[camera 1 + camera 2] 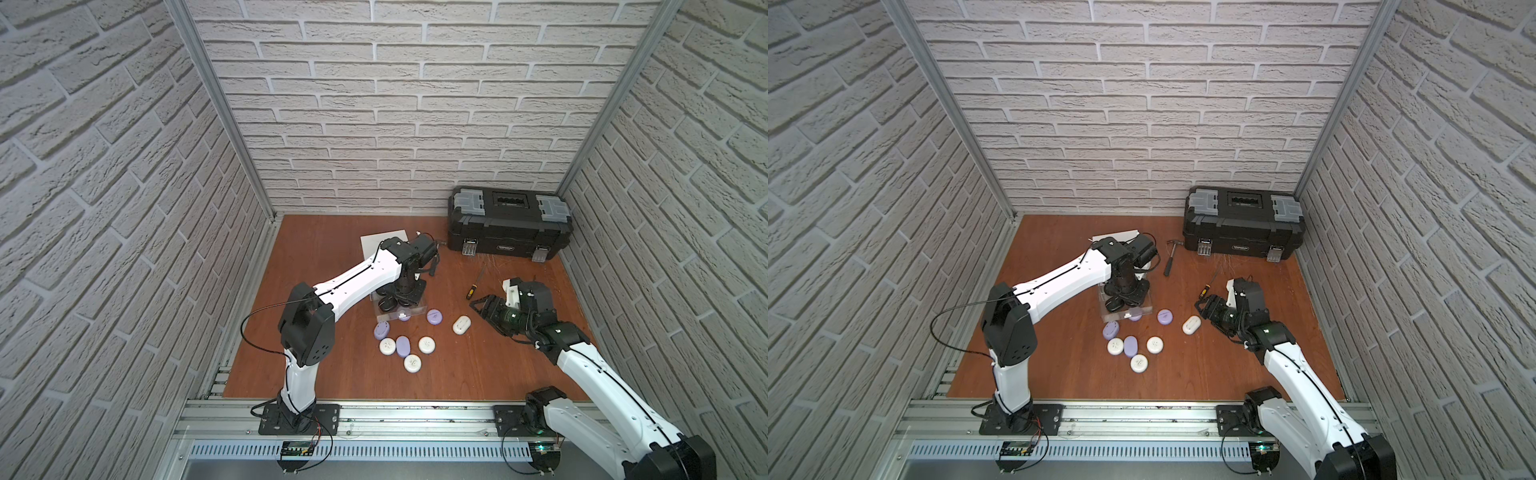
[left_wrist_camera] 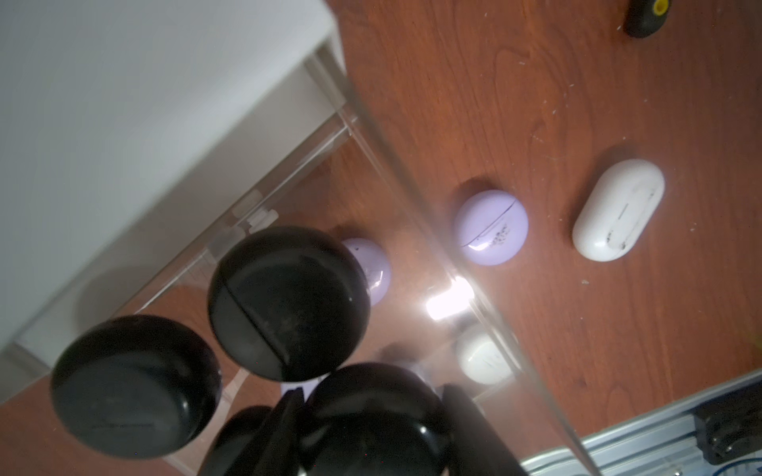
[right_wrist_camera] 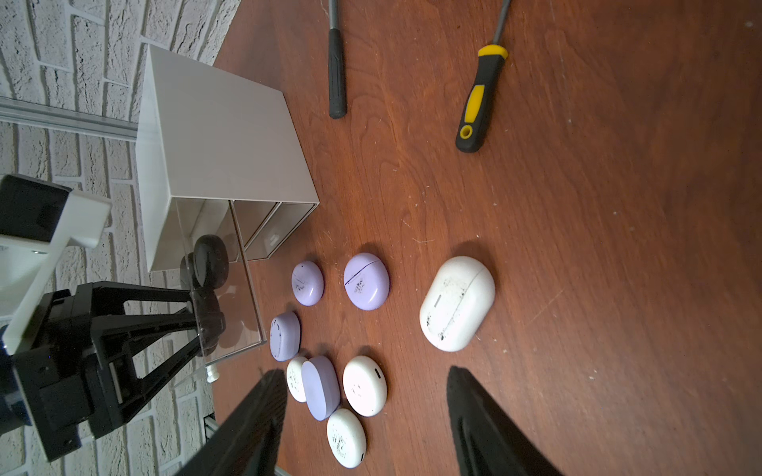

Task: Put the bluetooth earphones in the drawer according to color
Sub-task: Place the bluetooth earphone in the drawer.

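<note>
3 white brick walls (image 1: 395,104); reddish-brown wood floor (image 1: 457,374).

In both top views my left arm (image 1: 357,274) covers most of the white cabinet (image 1: 376,245) and its open drawer (image 1: 420,311), so I cannot count the black cases (image 1: 388,306) inside. In the left wrist view the left gripper (image 2: 373,395) and the black case (image 2: 371,428) between its fingers are blurred and cut by the edge, and of the screwdriver (image 2: 645,16) only the handle end shows. In the right wrist view the hammer (image 3: 336,74) loses its head past the edge.
</note>
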Controlling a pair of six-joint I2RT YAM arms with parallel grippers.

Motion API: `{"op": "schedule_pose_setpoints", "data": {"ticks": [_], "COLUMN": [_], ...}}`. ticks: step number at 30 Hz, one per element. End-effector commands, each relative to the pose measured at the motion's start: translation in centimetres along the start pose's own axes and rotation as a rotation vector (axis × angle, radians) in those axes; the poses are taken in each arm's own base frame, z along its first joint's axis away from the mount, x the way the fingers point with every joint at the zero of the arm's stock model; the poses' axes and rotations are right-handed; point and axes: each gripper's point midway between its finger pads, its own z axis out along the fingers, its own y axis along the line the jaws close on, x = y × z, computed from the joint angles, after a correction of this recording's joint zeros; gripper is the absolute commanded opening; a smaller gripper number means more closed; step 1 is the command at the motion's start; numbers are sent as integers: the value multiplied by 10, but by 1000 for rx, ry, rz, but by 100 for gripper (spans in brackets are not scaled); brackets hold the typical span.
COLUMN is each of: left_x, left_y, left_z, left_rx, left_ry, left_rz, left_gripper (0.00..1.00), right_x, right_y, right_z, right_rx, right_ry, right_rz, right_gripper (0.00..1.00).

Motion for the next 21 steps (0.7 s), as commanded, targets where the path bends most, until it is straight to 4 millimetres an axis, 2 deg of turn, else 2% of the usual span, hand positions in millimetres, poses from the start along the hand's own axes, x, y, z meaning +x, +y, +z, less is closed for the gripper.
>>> {"op": "schedule_pose_setpoints", "data": {"ticks": [1,8,16,19,21], "left_x": [-3,0,0,-2,-5], "left_y": [-2,1,4,5,5], "left_z": [1,1,-5,-11,-23], "left_rx": [8,-2,-20,-27,-36], "left_ry": [9,19,14,2,-27], "left_rz": [14,15,15,17,21], "left_gripper": [51,54,68,69,70], "right_x": [-6,-6,-7,-7,-7], "right_y": [1,2,3,3,4], "right_z": [0,1,2,3,2], "right_rx": [-13,-15,-15,-17,-18], "right_ry": [-24,-22,-20,-18,-18], "right_rz": [-14,-14,-12,-11,-9], "right_gripper": [66,66,66,66,66]}}
